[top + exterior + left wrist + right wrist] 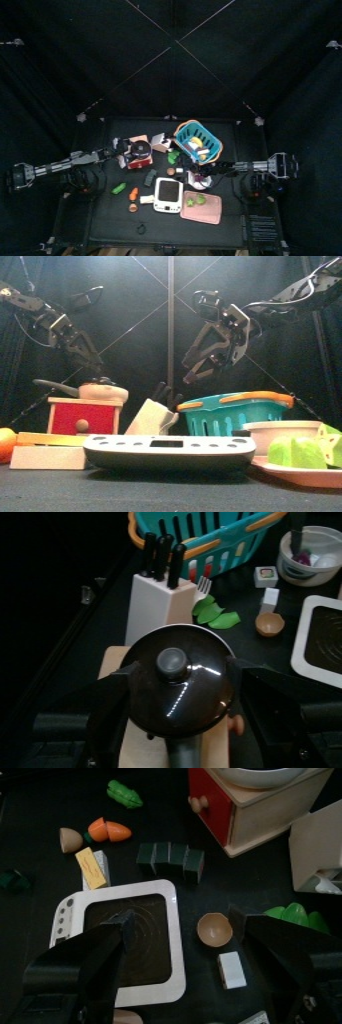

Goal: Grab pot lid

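The pot lid (174,690) is a round dark lid with a centre knob. It sits on a pot standing on a red box (86,416). In the left wrist view it fills the space between my left gripper's (181,717) wide-open jaws, which stand on either side of it, a little above. From above the pot lid (139,149) lies just off the tip of the left gripper (122,152). My right gripper (187,968) hangs open and empty near the blue basket, away from the lid.
A knife block (162,597) and the blue basket (201,537) stand just beyond the pot. The scale (167,451) and a plate of green pieces (307,461) sit at the front edge. A whitish dish (311,557), an orange piece (107,830) and a small wooden bowl (214,928) lie around.
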Tool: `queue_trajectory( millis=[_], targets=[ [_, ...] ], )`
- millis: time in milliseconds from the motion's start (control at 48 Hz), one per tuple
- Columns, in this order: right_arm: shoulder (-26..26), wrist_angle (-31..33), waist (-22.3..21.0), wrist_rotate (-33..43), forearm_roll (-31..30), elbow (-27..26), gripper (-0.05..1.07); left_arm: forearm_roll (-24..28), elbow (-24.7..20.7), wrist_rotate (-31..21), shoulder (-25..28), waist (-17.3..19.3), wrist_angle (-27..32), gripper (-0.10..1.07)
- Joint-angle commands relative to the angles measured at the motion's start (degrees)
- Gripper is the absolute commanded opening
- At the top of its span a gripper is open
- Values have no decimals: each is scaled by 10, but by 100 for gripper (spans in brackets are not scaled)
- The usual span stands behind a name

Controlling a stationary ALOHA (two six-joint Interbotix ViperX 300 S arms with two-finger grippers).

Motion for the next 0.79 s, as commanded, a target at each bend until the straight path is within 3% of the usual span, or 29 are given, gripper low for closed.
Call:
queue_trajectory(
  millis=[0, 375, 771],
  targets=[
    [-12, -2, -3, -1, -1, -7, 102, -2, -6, 0, 14, 4, -32, 99],
    [-8, -2, -4, -1, -1, -7, 102, -5, -1, 0, 71, 5, -58, 99],
    [-4, -2, -5, -1, -1, -9, 102, -5, 11, 0, 74, 11, -89, 99]
  ],
)
